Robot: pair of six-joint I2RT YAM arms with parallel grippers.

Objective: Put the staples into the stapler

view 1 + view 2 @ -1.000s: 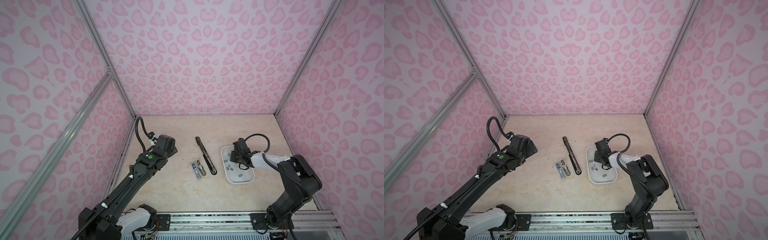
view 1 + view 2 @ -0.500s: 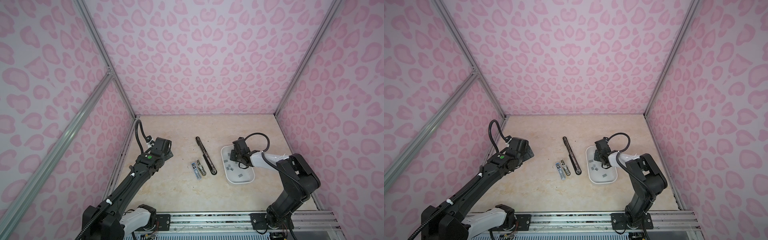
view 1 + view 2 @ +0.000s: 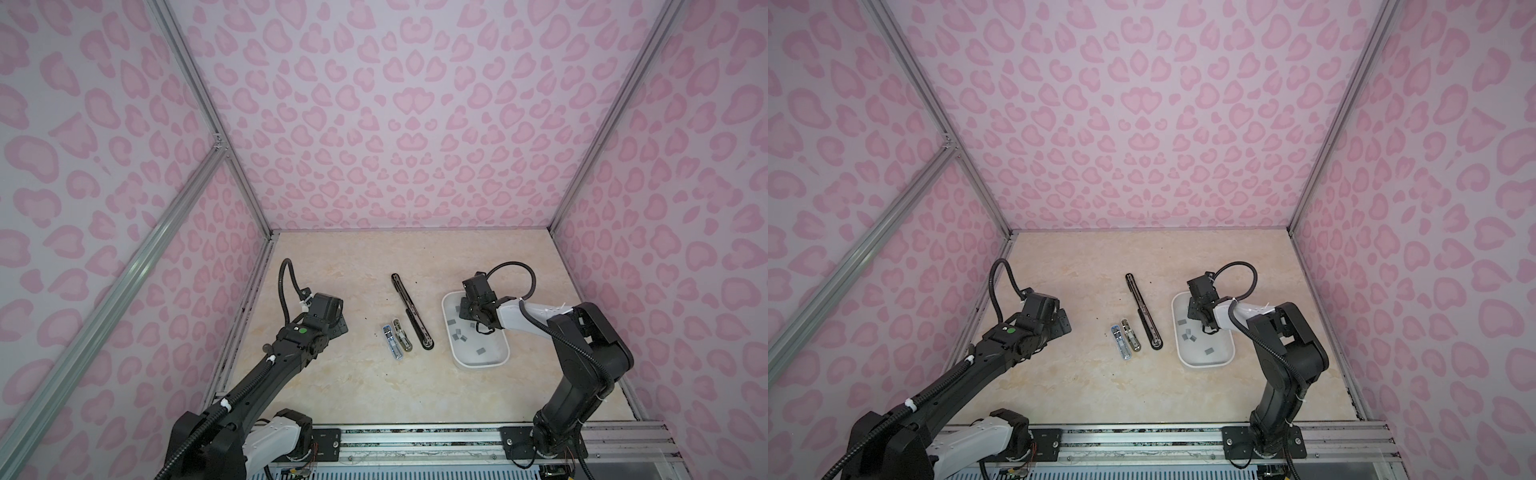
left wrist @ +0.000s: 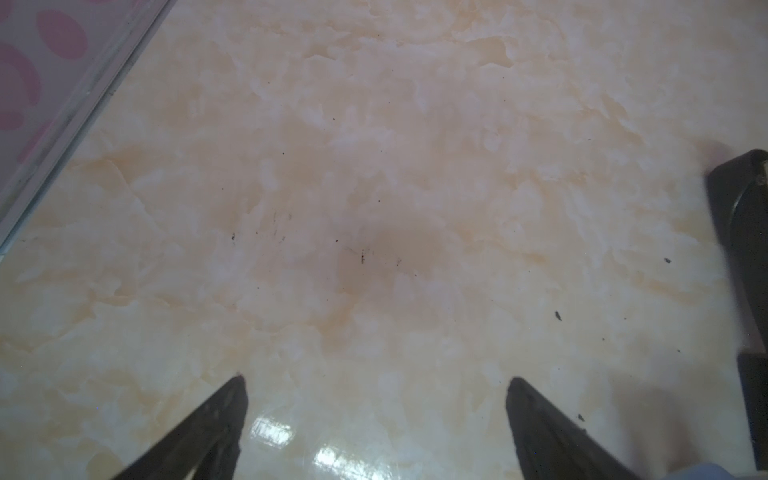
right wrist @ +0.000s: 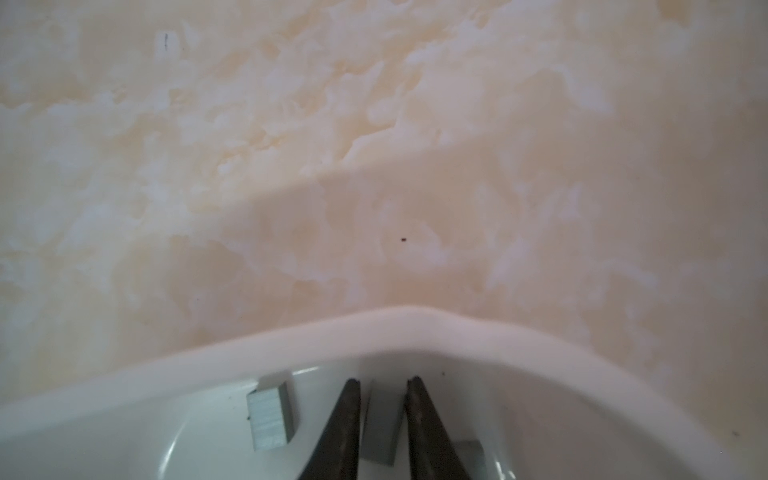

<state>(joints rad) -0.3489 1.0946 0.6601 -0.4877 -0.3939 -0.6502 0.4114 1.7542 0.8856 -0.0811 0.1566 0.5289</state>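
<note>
The marbled bench [image 3: 374, 395] carries a white tray [image 3: 482, 363]. The right arm [image 3: 582, 332] reaches down into the tray's far end. The left arm [image 3: 299, 340] hangs over bare bench, well apart from the tray and beyond the staplers. A long black stapler [image 3: 411, 311] lies flat just beside the tray, on the side towards the left arm. Two small staplers, one blue and silver [image 3: 390, 343] and one pale gold [image 3: 402, 338], lie side by side just past the long one, away from the tray. The staples [image 3: 459, 336] lie scattered as grey blocks on the tray floor. In the right wrist view the right jaws stand narrow, closing on one staple block [image 5: 380, 419] near the tray's rim [image 5: 374, 328], with another block [image 5: 270, 415] just beside them. The left jaws stand wide apart, holding nothing.
</note>
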